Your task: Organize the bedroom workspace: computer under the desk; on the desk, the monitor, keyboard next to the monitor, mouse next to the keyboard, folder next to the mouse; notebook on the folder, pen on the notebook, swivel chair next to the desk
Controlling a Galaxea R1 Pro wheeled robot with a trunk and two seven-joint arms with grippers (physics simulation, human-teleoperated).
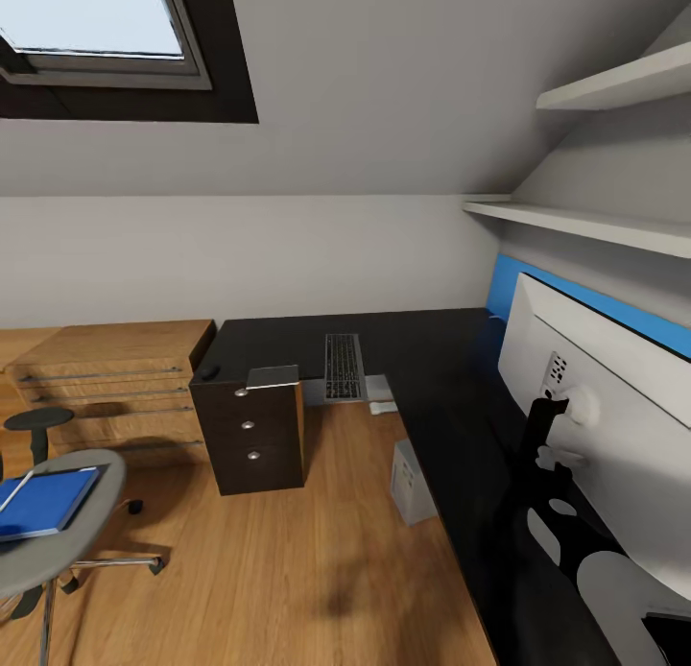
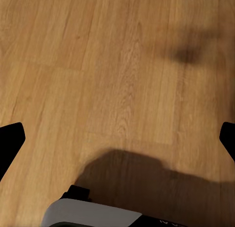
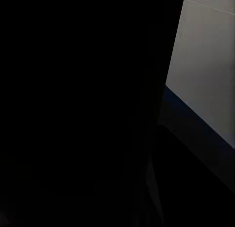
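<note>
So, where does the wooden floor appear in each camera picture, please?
Head view: the wooden floor takes the lower middle, between the chair and the desk.
Left wrist view: the planks cover almost the whole picture, under the open left gripper.
Right wrist view: mostly dark; I cannot tell whether the floor is there.
Shared landmark: a soft dark shadow on the planks, probably the same one in both views.

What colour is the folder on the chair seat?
Bright blue; the folder shows best in the head view.

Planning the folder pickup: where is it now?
In the head view, low at left: the folder lies on the chair seat, left of the drawer unit.
</note>
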